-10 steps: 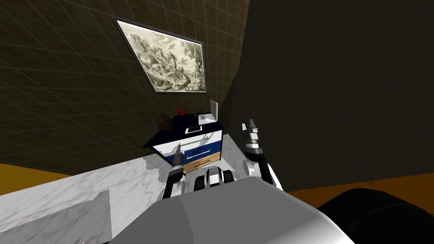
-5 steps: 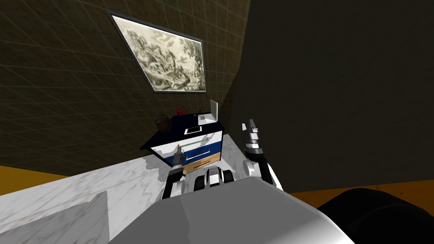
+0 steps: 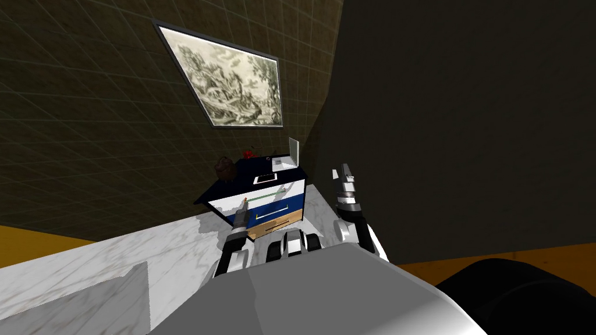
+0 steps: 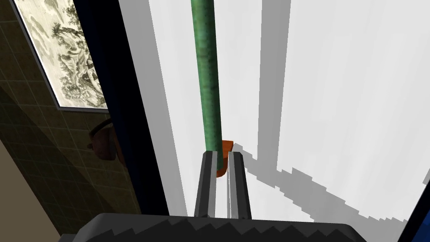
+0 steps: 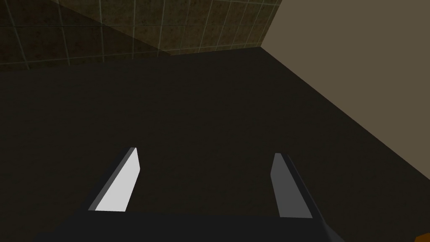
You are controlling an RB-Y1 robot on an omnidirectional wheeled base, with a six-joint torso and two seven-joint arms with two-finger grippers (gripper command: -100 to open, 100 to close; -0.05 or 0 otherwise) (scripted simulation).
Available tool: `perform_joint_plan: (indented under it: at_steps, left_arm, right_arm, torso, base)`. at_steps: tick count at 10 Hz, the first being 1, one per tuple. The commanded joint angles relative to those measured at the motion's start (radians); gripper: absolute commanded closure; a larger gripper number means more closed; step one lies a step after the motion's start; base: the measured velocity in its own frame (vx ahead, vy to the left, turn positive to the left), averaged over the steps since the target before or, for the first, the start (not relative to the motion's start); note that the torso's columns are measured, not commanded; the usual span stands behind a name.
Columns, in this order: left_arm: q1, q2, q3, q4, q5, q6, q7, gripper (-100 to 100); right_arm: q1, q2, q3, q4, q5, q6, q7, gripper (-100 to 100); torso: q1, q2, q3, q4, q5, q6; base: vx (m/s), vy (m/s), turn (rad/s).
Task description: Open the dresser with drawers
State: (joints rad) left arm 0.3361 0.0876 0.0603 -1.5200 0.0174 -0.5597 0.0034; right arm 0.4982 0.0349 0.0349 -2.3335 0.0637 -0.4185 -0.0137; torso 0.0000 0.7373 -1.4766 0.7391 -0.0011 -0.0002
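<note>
Tiled wall [image 3: 87, 128] behind: left gripper [image 4: 221, 153] nearly shut just in front of dresser [image 3: 233, 205] handle [image 4: 208, 75] end, likely to pull; right gripper [image 5: 205, 151] spread, empty.

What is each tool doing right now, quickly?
Left tool: nearly closed, just in front of the end of the long green bar handle.
Right tool: open, holding nothing.

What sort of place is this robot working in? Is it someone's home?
Most likely a room in a home, perhaps a bedroom. A small dresser with drawers stands in the corner, and a framed landscape picture hangs above it on a dark tiled wall.
</note>
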Motion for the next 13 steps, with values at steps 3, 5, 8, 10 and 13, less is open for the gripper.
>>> perform_joint_plan:
  at_steps: [3,5,8,10,13]
  left_arm:
    - [-0.003,0.013,0.004,-0.041,0.009,0.048,0.004,-100]
    - [-0.002,-0.015,0.004,-0.045,0.009,0.050,0.004,-100]
    - [-0.002,-0.084,0.004,-0.050,0.010,0.053,0.004,-100]
    - [-0.001,-0.072,0.007,-0.077,0.012,0.079,0.005,-100]
    - [-0.001,-0.074,0.004,-0.049,0.010,0.051,0.005,100]
  right_arm:
    - [0.000,0.000,0.000,0.000,0.000,0.000,0.000,0]
    - [0.000,0.000,0.000,0.000,0.000,0.000,0.000,0]
    - [0.000,0.000,0.000,0.000,0.000,0.000,0.000,0]
    - [0.000,0.000,0.000,0.000,0.000,0.000,0.000,0]
    - [0.000,0.000,0.000,0.000,0.000,0.000,0.000,0]
  torso:
    - [-0.002,0.001,0.001,-0.001,0.001,0.000]
    - [-0.001,0.000,0.000,-0.001,0.001,0.000]
    - [0.002,0.001,0.001,-0.001,0.002,0.000]
    - [0.000,0.001,0.001,-0.001,0.001,0.000]
    - [0.000,0.001,0.000,-0.001,0.001,0.000]
  base:
    - [0.003,-0.038,0.013]
    - [0.006,-0.040,0.002]
    - [0.001,-0.002,0.000]
    - [0.026,0.002,-0.006]
    - [0.024,0.008,0.001]
